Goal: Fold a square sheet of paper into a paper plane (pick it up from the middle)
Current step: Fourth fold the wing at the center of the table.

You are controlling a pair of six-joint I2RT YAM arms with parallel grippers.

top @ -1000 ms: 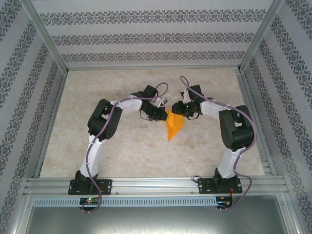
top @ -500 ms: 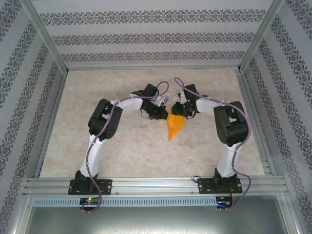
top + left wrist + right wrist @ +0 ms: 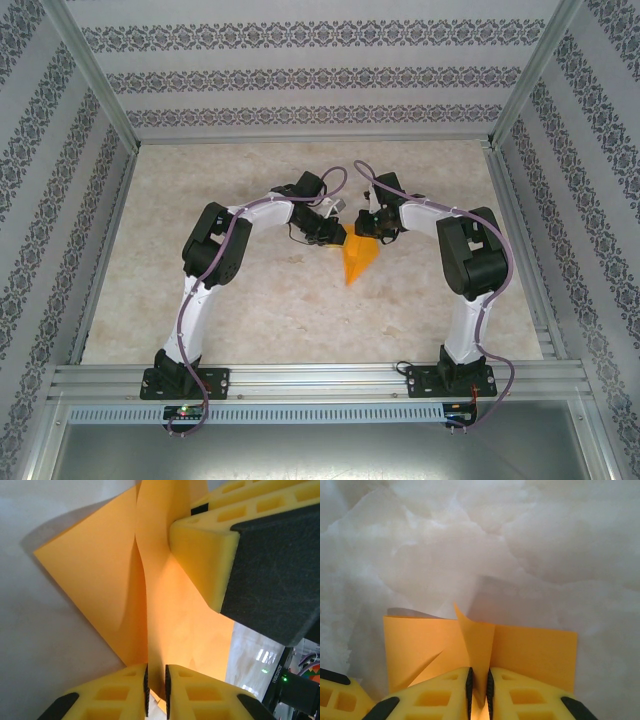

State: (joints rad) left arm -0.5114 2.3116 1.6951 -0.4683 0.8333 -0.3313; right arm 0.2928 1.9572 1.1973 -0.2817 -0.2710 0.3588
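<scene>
Paper plane (image 3: 357, 262) (fold upright) sits within left fingers (image 3: 115, 695) and right fingers (image 3: 440, 692).

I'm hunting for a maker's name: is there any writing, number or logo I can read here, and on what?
None reads clearly.
A white printed code runs up a black part at the left wrist view's lower right corner: too small and blurred to quote.
The orange paper carries no writing.

Marbled table (image 3: 250, 320), orange paper plane (image 3: 357, 262) atop
</scene>
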